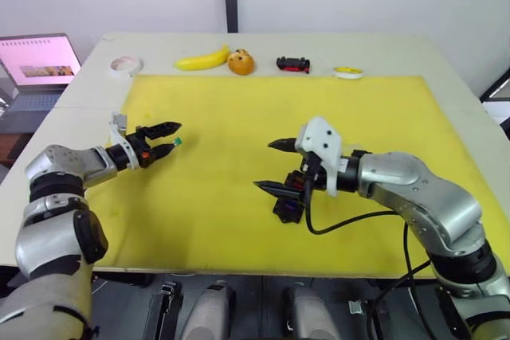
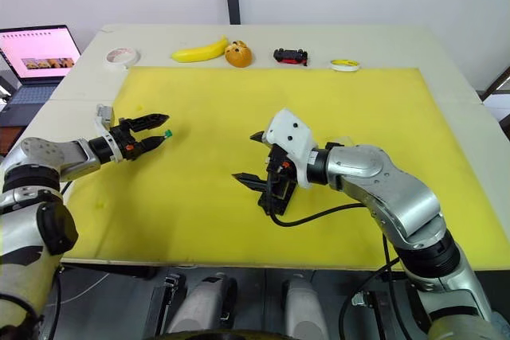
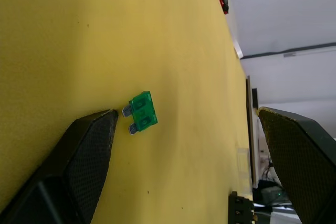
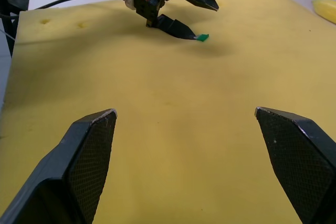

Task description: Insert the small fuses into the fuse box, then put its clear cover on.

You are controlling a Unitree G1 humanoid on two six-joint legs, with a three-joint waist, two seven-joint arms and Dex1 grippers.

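Partway through the task, by the look of it; a green fuse (image 3: 143,112) lies on the yellow mat (image 1: 239,109), touching one fingertip of the left hand (image 1: 169,139), whose fingers stand apart; the right hand (image 1: 275,166) hovers mid-mat, fingers wide apart, holding nothing; other fuses already seated, covering still to do.

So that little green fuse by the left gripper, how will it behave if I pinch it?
The green fuse looks like hard plastic with two short metal blades, so probably stiff and very light. It lies flat on the yellow mat, so the open left gripper may nudge it away. It's unlikely to roll.
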